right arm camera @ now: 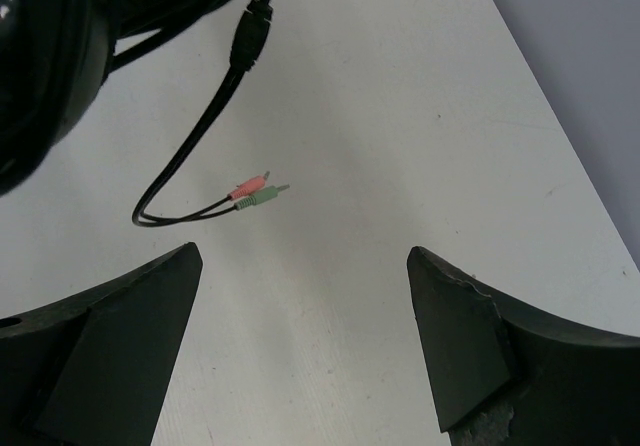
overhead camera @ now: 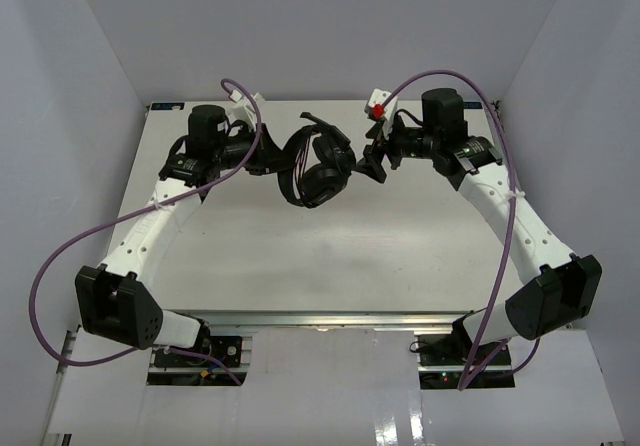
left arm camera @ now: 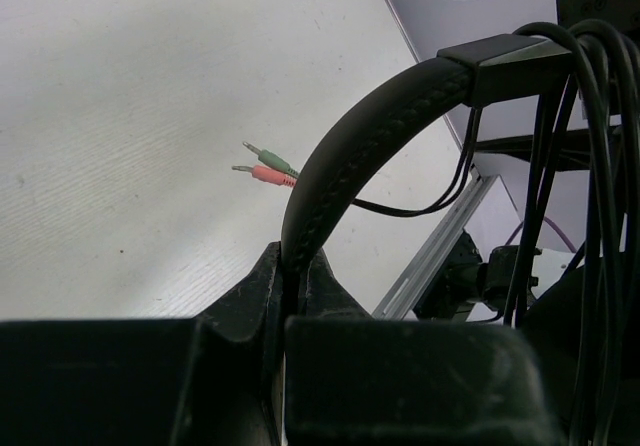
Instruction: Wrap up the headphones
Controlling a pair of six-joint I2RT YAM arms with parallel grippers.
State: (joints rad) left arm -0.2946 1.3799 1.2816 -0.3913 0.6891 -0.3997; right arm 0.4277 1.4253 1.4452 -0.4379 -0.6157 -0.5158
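The black headphones [overhead camera: 315, 166] are held above the white table [overhead camera: 330, 256] at the back middle, with the cord wound in several turns around them. My left gripper [overhead camera: 268, 156] is shut on the padded headband [left arm camera: 350, 156]; its own view shows both fingers pinching it [left arm camera: 293, 258], and the wound cord [left arm camera: 590, 166] hangs at the right. My right gripper [overhead camera: 376, 162] is open and empty just right of the headphones. In its view [right arm camera: 305, 261] the loose cord end [right arm camera: 190, 151] with pink and green plugs [right arm camera: 255, 192] hangs ahead of the fingers, an earcup [right arm camera: 40, 66] at upper left.
Purple robot cables [overhead camera: 60, 266] loop beside both arms. Grey enclosure walls stand on the left, right and back. A white block with a red part [overhead camera: 379, 106] sits at the right wrist. The table's right edge [right arm camera: 560, 116] runs well to the right of the right gripper.
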